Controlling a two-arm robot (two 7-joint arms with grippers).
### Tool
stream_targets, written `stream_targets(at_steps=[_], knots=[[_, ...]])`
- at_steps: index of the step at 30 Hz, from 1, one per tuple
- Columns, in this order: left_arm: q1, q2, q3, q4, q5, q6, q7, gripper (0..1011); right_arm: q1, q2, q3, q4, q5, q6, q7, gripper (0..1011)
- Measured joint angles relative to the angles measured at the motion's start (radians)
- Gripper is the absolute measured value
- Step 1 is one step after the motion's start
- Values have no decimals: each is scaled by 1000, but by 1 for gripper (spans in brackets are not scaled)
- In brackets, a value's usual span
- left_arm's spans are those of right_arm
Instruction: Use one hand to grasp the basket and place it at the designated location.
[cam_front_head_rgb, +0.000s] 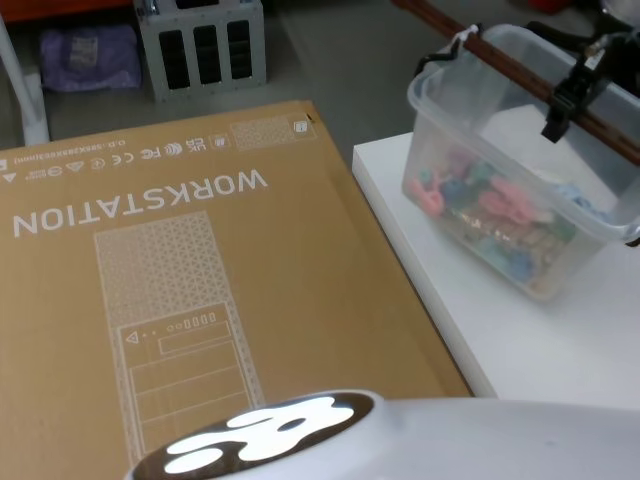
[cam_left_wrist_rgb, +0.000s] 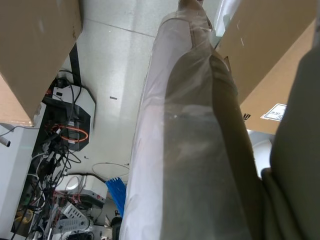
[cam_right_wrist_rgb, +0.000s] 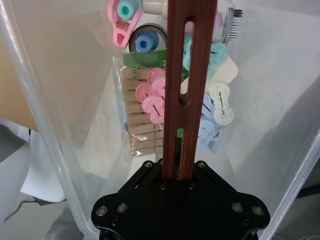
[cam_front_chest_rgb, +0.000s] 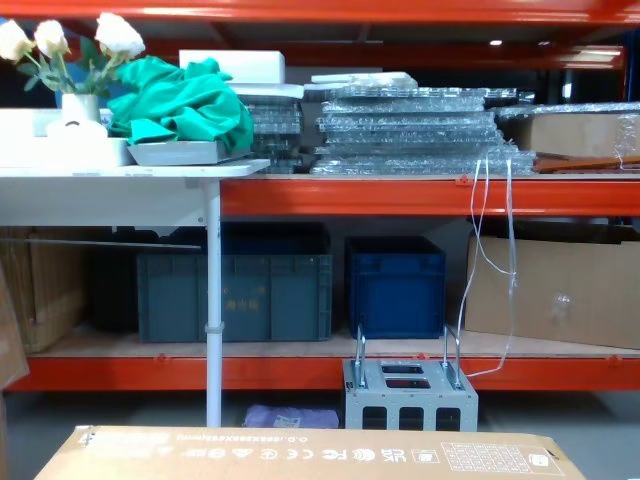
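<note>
Basket (cam_front_head_rgb: 500, 200) handle (cam_right_wrist_rgb: 186, 75) in right gripper (cam_right_wrist_rgb: 177, 172)

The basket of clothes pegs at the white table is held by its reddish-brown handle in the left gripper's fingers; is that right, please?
Not quite: the fingers closed on the reddish-brown handle belong to the right gripper, as the right wrist view shows. The rest stands: the basket of clothes pegs is at the white table.

The right tool (cam_front_head_rgb: 566, 95) reaches in high at far right, apparently clamped on the handle (cam_right_wrist_rgb: 175, 75).
</note>
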Motion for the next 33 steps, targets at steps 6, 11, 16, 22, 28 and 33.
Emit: stream_targets(at_steps=[6, 11, 16, 22, 28, 33], knots=[[0, 0, 0, -1, -1, 0, 0, 0, 40, -58, -21, 13, -6, -55, 34, 1], [0, 0, 0, 0, 0, 0, 0, 0, 73, -108, -42, 37, -8, -100, 60, 1], [0, 0, 0, 0, 0, 0, 0, 0, 105, -165, -63, 71, -5, -159, 83, 1], [0, 0, 0, 0, 0, 0, 0, 0, 138, -236, -88, 123, 5, -231, 101, 1], [0, 0, 0, 0, 0, 0, 0, 0, 167, -310, -111, 181, 16, -304, 116, 1], [0, 0, 0, 1, 0, 0, 0, 0, 187, -368, -130, 224, 26, -358, 121, 1]])
